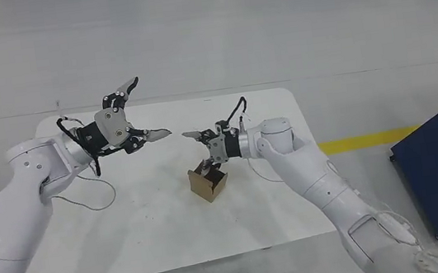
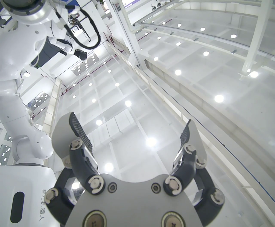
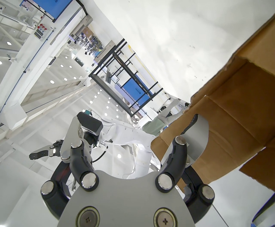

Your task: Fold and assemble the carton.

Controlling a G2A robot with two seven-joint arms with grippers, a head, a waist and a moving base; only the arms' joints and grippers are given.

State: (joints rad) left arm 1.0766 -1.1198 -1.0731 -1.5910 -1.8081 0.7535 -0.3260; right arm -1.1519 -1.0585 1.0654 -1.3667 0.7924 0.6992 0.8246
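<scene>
The brown carton (image 1: 209, 183) stood near the middle of the counter (image 1: 133, 239), the right gripper (image 1: 198, 150) at its top edge with jaws spread wide, the left gripper (image 1: 149, 108) hanging apart from it, jaws wide and empty.

Support: white rectangular counter (image 1: 156, 228) with rounded corners, matte top, standing on a grey floor (image 1: 271, 30).
Load on counter: one small brown cardboard carton (image 1: 207, 182).
Carton position: right of the counter's centre, well in from every edge.
Carton attitude: resting on its base, turned at an angle to the counter's edges, top open with flaps raised.
Contact: carton sits directly on the counter top.
</scene>
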